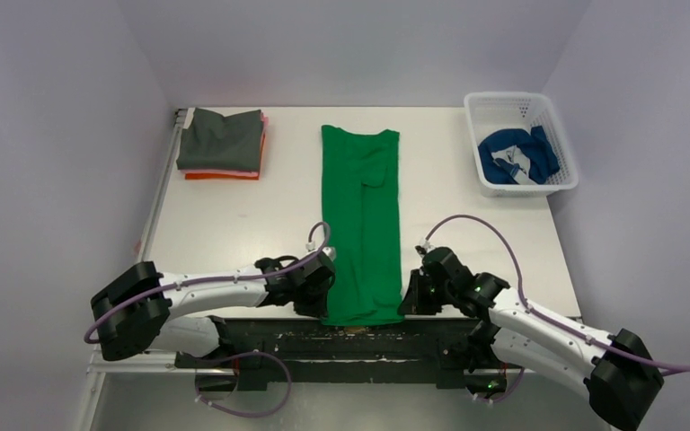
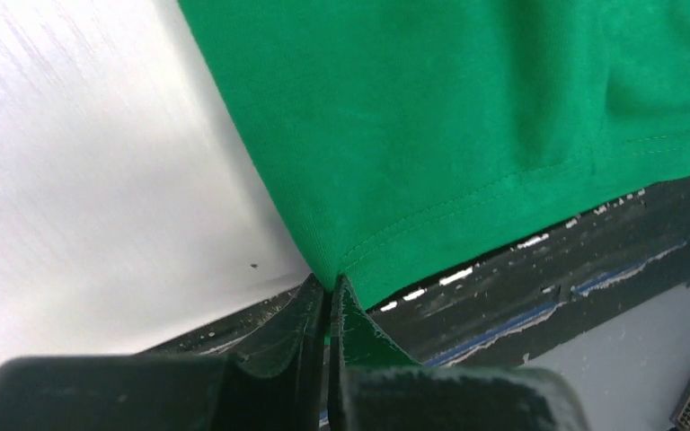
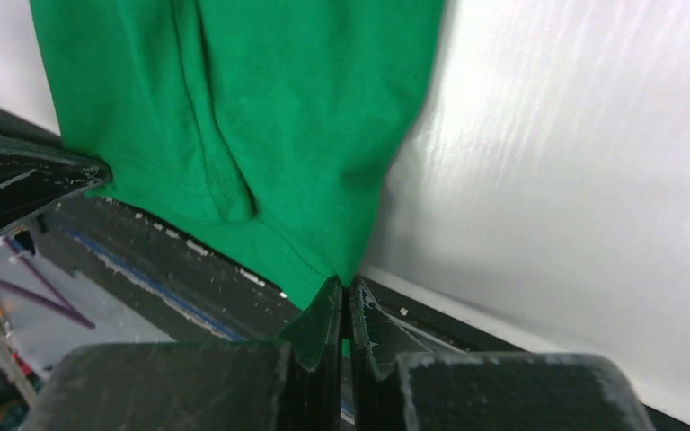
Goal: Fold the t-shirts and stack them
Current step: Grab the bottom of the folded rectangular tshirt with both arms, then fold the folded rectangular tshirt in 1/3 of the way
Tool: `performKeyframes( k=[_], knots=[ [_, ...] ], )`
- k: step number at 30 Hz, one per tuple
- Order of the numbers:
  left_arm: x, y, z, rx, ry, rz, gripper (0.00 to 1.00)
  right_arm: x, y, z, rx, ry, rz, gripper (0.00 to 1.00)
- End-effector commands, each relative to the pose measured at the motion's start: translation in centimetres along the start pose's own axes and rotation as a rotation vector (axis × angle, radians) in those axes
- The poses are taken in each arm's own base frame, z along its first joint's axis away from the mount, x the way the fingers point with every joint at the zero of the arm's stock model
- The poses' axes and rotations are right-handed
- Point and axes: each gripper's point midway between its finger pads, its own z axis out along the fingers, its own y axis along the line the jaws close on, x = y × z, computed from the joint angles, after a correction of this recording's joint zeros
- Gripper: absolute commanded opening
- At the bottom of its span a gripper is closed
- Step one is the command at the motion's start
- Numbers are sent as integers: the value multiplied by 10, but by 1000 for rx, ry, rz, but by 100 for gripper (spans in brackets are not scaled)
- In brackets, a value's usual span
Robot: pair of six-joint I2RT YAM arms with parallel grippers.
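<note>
The bright green t-shirt [image 1: 361,224] lies as a long narrow strip down the middle of the table, its near hem hanging over the front edge. My left gripper [image 1: 321,301] is shut on the hem's near left corner [image 2: 337,269]. My right gripper [image 1: 406,301] is shut on the near right corner [image 3: 341,269]. A folded stack with the dark grey shirt [image 1: 222,139] on top of pink and orange ones sits at the far left. A blue shirt [image 1: 514,154] lies crumpled in the basket.
The white lattice basket [image 1: 564,144] stands at the far right corner. The black mounting rail [image 1: 350,337] runs along the table's front edge under the hem. Grey walls close in behind and at both sides.
</note>
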Motion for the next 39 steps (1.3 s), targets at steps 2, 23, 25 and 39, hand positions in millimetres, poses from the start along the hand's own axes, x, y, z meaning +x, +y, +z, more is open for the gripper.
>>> performKeyframes(
  k=[2,23,25,39],
  knots=[
    [-7,-21,-20,77,-32,25,0,0,16,-7,-69,15,-40,0],
    [-207,-23,-49,22,-259,-60,0,-202,46,-14,66,-380,-28,0],
    [-224,-12,-48,-2,-265,-86,0,-220,43,-8,82,-393,-17,0],
    [-308,24,-16,-41,-262,-149,0,-322,21,30,98,-442,12,0]
  ],
)
